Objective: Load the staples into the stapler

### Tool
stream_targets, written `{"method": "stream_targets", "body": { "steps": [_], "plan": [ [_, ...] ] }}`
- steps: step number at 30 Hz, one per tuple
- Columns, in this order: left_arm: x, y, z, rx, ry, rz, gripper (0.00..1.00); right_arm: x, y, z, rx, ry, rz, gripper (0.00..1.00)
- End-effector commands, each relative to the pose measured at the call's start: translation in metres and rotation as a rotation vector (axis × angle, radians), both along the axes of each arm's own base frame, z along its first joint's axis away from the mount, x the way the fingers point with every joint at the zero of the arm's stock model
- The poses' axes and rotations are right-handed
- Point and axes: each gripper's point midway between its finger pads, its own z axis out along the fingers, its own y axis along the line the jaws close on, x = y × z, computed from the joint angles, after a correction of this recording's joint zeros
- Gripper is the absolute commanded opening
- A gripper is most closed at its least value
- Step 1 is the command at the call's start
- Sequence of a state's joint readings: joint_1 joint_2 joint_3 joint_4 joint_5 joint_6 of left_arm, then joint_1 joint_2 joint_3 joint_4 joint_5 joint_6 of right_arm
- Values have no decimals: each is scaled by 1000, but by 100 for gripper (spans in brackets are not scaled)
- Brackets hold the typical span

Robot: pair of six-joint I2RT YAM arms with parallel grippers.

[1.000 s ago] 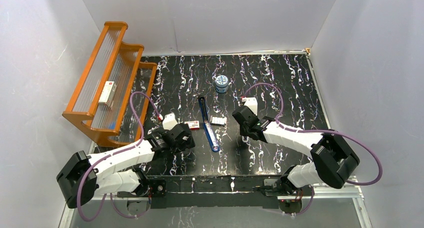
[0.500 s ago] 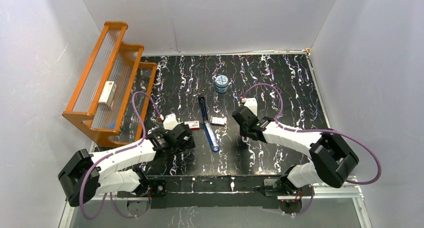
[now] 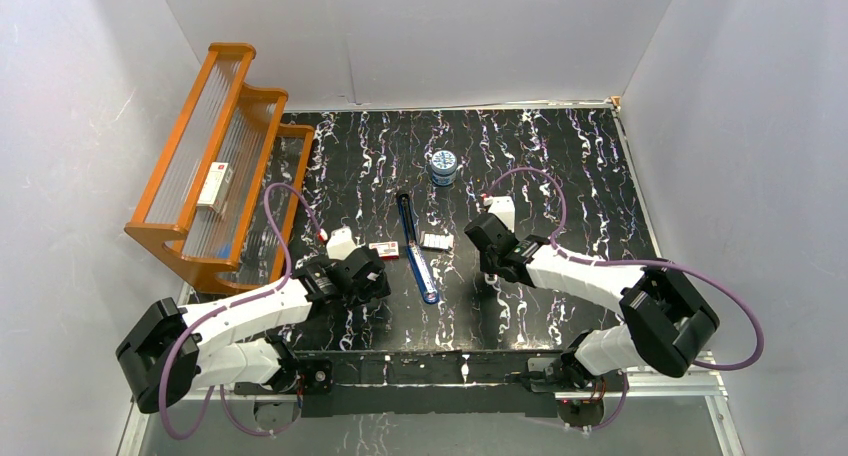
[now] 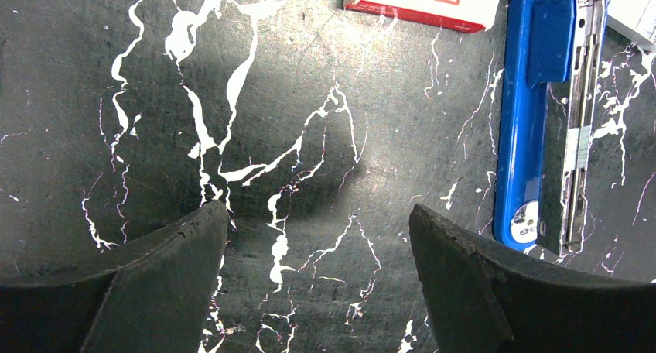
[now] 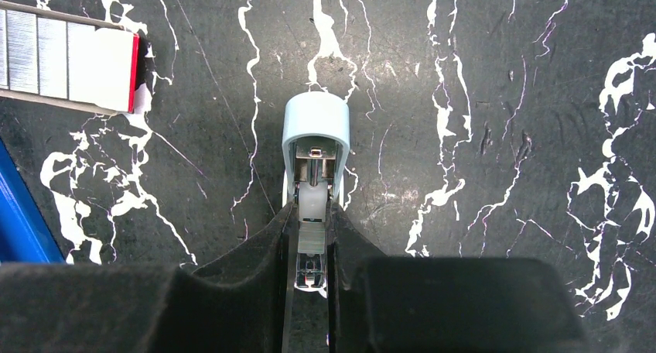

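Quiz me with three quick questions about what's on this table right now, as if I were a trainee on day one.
1. True or false: the stapler lies opened out, with its metal rail showing.
2. What is the right claw shut on? A) the stapler B) a small white and light-blue tool C) nothing
3. Fill in the missing word: the left claw hangs ___ above the table, with nothing between its fingers.

Key: 1 true; 2 B; 3 open.
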State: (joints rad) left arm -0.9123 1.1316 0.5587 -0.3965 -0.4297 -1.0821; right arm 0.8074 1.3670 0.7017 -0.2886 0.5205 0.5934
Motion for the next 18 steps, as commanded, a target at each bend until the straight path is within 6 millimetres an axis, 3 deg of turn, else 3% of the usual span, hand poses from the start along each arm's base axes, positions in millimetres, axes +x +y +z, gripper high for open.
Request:
{"method": "stream_targets", "body": {
  "steps": [1,18],
  "plan": [
    [7,0,7,2,-28,21,85,2,1,5,13,-33,10,25],
    [7,0,7,1,-28,22,85,4,2,18,33,-58,11,31]
  ]
}}
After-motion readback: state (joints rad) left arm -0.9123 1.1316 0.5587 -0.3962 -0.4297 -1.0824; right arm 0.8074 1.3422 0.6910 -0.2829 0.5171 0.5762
